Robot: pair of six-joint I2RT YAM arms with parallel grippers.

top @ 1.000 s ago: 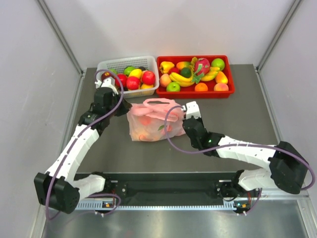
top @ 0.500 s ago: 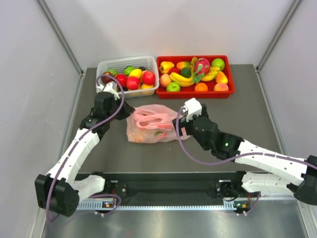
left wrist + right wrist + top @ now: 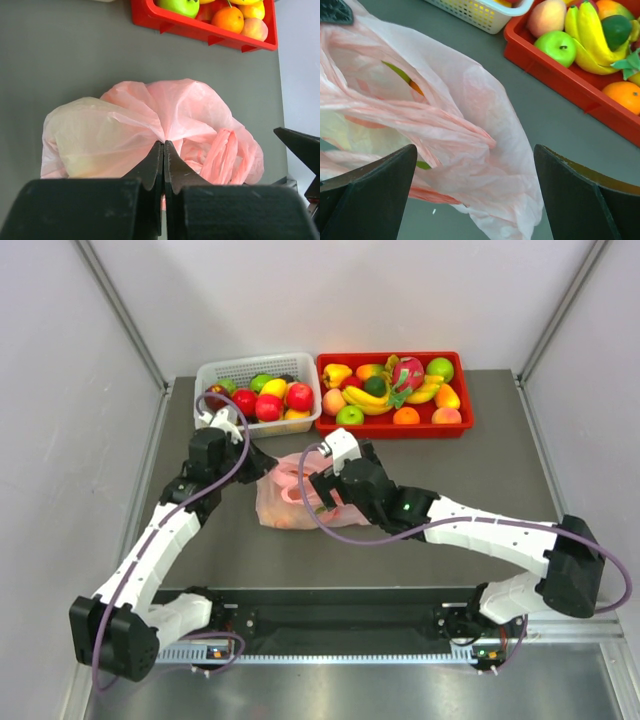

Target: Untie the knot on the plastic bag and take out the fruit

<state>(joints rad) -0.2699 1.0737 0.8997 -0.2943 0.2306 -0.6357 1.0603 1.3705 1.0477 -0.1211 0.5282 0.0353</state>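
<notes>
1. The bag (image 3: pixel 295 495) lies crumpled on the desk (image 3: pixel 480 480), in the middle, just in front of a white basket (image 3: pixel 215 375) and a red tray (image 3: pixel 400 430), both full.
2. The left end effector (image 3: pixel 163 145) is at the bag's left side. Its fingers are pressed together and pinch a gathered fold of the pink film between their tips.
3. The right end effector (image 3: pixel 475 147) reaches in from the right and sits over the top of the bag. Its fingers are spread wide apart and hold nothing, with loose plastic bunched between and below them.
4. The fruit (image 3: pixel 402 75) is inside the bag. It shows through the film only as dim green and orange patches, with a pale yellowish shape on the left side in the left wrist view.
5. The handle strips (image 3: pixel 220 152) lie folded on top of the bag, towards its left side and middle.
6. I cannot make out the knot in any view, so I cannot tell whether it is tied.
</notes>
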